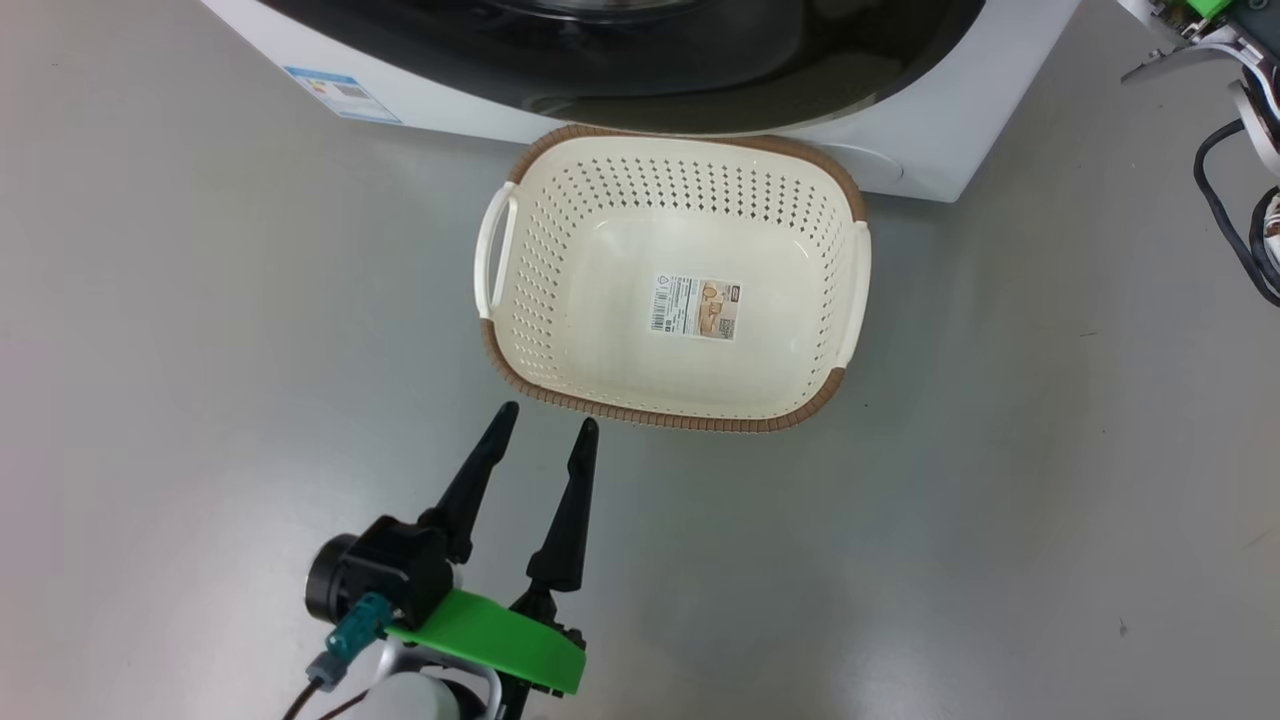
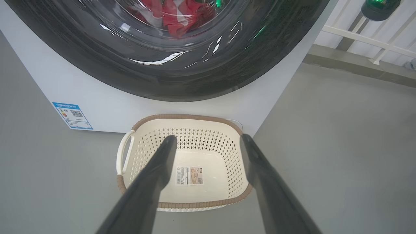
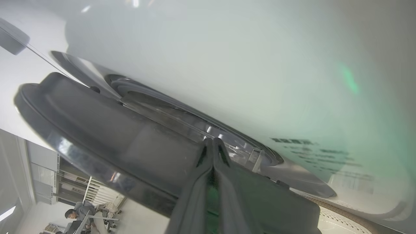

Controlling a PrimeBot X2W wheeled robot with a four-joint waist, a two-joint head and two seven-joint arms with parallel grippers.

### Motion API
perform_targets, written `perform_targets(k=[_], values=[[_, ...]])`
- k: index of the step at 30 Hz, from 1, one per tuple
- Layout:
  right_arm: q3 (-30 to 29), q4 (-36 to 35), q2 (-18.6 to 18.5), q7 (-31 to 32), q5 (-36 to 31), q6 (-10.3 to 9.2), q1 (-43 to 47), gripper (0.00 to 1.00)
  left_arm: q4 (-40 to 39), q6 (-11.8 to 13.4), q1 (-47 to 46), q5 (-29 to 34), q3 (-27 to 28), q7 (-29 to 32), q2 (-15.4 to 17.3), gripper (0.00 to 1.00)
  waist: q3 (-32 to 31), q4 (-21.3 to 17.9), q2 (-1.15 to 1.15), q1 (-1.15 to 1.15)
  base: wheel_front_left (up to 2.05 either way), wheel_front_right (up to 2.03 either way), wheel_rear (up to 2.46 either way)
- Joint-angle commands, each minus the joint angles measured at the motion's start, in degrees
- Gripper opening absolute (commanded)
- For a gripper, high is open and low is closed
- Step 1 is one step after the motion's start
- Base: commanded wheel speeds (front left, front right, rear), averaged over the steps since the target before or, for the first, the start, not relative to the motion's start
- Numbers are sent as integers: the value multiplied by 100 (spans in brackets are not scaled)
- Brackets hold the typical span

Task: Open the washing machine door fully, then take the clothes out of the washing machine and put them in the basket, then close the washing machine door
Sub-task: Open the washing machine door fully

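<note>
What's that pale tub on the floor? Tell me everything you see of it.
It is a cream-white plastic basket, rectangular, its sides pierced with small holes, its rim brown and woven-looking, a loop handle at each side. It stands upright on the grey floor, its far edge right by the washing machine. Inside lies only a paper label.

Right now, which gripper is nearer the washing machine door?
Right. The right gripper, shut, has its tips at the black rim of the washing machine door; the left gripper hangs open over the floor, short of the basket.
</note>
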Motion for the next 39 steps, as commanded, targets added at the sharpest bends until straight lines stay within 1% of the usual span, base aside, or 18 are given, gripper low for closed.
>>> perform_targets(k=[1, 14, 30, 39], values=[[1, -169, 142, 59, -1, 5, 9, 0, -130, 25, -32, -60, 147, -70, 86, 100, -5, -1, 0, 0, 0, 0, 0], [150, -533, 264, 323, -84, 5, 424, 0, -114, 27, 13, -55, 118, -70, 86, 100, -192, -45, 0, 0, 0, 0, 0], [546, -1305, 392, 461, -164, 5, 1459, 0, -71, 14, 307, -15, 249, -70, 86, 100, -864, -97, 0, 0, 0, 0, 0], [642, -1507, 445, 525, -147, 5, 1776, 0, -87, 17, 413, 8, 276, -70, 86, 100, -1010, -109, 0, 0, 0, 0, 0]])
